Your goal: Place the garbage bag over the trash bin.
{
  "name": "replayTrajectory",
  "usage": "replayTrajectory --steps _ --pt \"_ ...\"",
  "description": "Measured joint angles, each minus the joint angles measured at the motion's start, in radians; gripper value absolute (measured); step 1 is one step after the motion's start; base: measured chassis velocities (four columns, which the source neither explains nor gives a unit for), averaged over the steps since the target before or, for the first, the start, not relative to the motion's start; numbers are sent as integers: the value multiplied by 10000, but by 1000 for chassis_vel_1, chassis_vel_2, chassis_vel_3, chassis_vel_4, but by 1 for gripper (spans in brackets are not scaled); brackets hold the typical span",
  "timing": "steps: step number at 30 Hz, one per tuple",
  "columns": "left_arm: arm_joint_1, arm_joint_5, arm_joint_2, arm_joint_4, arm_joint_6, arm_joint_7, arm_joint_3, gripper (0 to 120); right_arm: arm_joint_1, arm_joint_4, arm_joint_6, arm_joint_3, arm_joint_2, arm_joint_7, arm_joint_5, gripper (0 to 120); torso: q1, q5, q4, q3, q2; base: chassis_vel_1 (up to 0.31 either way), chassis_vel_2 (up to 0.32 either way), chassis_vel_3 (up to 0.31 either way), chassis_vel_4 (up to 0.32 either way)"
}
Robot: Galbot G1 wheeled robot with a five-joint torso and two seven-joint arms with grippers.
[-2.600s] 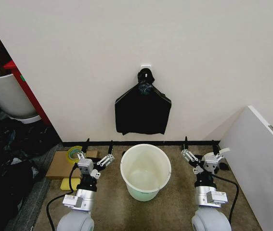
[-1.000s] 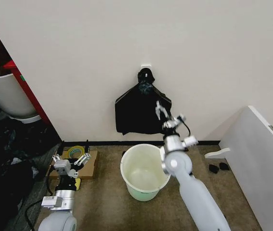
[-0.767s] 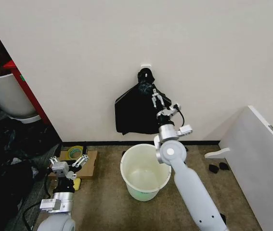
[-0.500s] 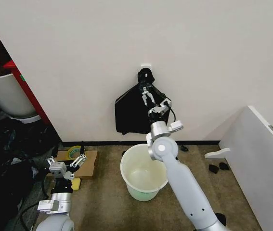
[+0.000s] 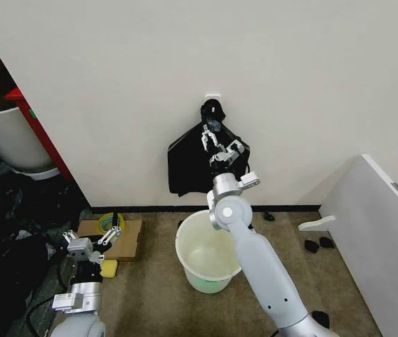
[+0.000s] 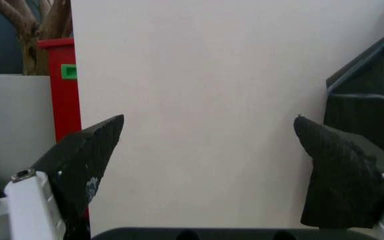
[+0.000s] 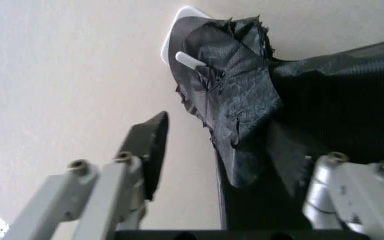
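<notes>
Right wrist view: half-closed right gripper [image 7: 229,165] straddles the hanging crinkled black plastic garbage bag [image 7: 245,115]; best clamped just below its knotted top.

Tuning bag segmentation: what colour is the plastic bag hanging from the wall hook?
Black: the crinkled black plastic garbage bag, best seen in the right wrist view.

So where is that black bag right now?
In the head view, the garbage bag hangs from a wall hook, above the trash bin.
</notes>
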Motion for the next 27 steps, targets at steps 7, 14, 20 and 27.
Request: replayTrajectory --steps 7,14,20,27 --pt "-98 292 -31 90 -138 -69 33 100 5 -203 61 34 -76 -85 -306 20 0 0 0 0 0 0 0 0 0" --pt "-168 402 -15 62 -193 -76 12 100 -48 -238 125 93 -41 -83 -483 0 0 0 1 0 0 0 0 0 0" --pt "-65 318 92 -182 -259 -59 60 100 -1005 656 214 -435 -980 152 -966 0 0 2 1 0 2 0 0 0 0" --pt "-152 172 177 -463 -275 17 194 100 -2830 2081 284 -1064 -2458 404 -2206 0 -1 4 0 -1 3 0 0 0 0"
